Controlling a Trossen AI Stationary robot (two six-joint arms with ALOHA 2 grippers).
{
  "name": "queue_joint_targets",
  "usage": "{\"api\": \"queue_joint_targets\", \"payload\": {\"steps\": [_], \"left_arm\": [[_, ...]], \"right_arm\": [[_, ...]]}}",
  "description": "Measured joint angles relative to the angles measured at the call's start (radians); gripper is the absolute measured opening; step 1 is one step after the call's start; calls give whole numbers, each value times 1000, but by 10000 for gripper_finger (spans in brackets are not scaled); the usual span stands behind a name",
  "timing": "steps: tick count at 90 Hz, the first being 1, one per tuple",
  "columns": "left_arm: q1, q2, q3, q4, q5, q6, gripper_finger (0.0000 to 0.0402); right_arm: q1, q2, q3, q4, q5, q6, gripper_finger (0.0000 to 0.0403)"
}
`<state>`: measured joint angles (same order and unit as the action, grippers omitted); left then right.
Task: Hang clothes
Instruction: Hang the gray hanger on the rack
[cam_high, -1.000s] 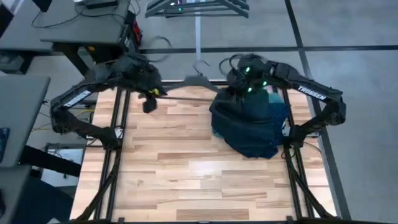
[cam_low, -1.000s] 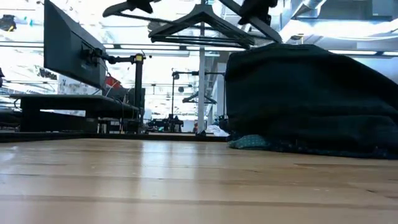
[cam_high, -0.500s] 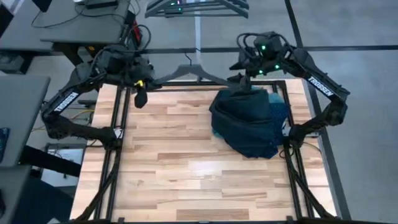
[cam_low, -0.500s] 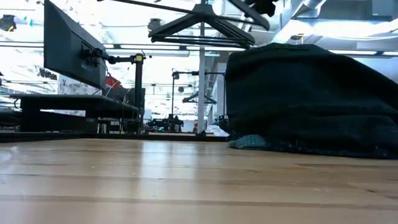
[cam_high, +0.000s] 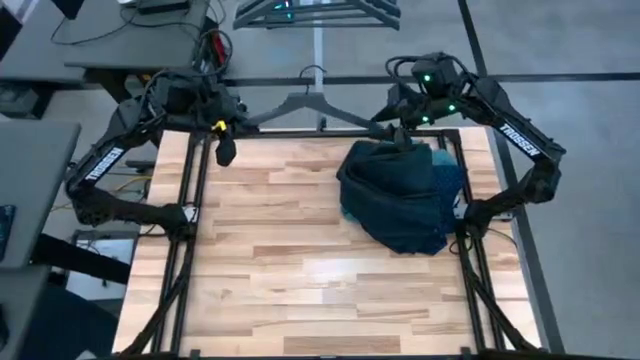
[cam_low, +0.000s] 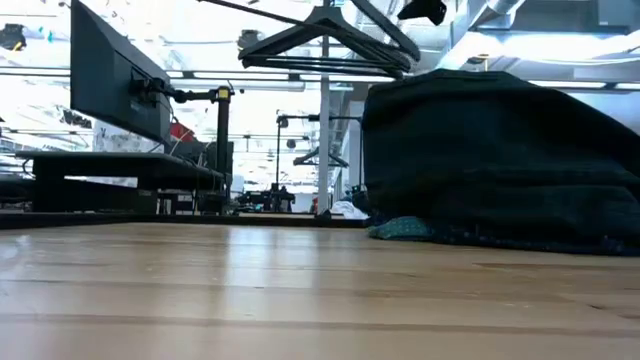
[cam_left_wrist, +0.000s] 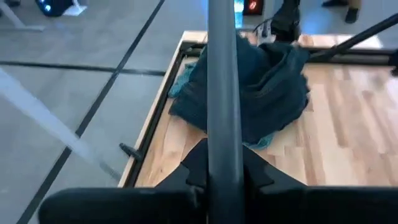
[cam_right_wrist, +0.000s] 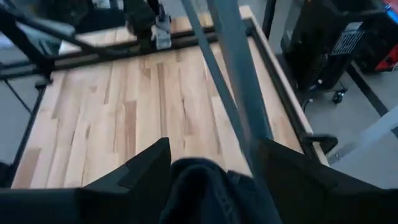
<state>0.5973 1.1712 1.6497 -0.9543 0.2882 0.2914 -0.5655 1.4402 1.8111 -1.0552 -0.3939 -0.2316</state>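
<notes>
Step in hand: prepping the hanger (cam_high: 310, 108), no garment on it yet. I hold it in the air over the desk's (cam_high: 290, 260) far edge, roughly level, hook pointing away from the desk, w/ one claw at each end.

L claw (cam_high: 224, 128): clenched on the hanger's left arm, just off the far-left corner. In my L wrist view the bar runs straight through betw. the fingers (cam_left_wrist: 194, 167), which sit tight against it. Solid grip, by the look of it.

R claw (cam_high: 397, 128): spread wide, grasping nothing that I can see. It hangs at the hanger's right tip, above the far edge of the pile. In my R wrist view the fingers (cam_right_wrist: 149, 168) are well apart, the hanger bars pass betw. them, and dark cloth bulges up right under the palm. Can't tell if a finger touches the bar.

Clothes (cam_high: 400, 195): one heap on the desk near the far-right corner, dark cloth on top, teal showing at the edges. Can't separate the garments from here.

Next move, my guess: L claw keeps the hanger steady while R drops onto the heap, pinches one top layer only (collar or shoulder if I can find it) and feeds it over the hanger tip. Risk: grabbing 2 layers at once.
</notes>
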Motion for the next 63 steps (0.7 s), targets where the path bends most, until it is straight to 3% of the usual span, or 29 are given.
{"api": "queue_joint_targets", "payload": {"steps": [46,63], "left_arm": [[-1,-2,0,21,27,-23,15],[-1,-2,0,39,27,-15,15]], "right_arm": [[-88,11,0,-10,95,-85,226],[-93,12,0,-40,39,-84,218]]}}
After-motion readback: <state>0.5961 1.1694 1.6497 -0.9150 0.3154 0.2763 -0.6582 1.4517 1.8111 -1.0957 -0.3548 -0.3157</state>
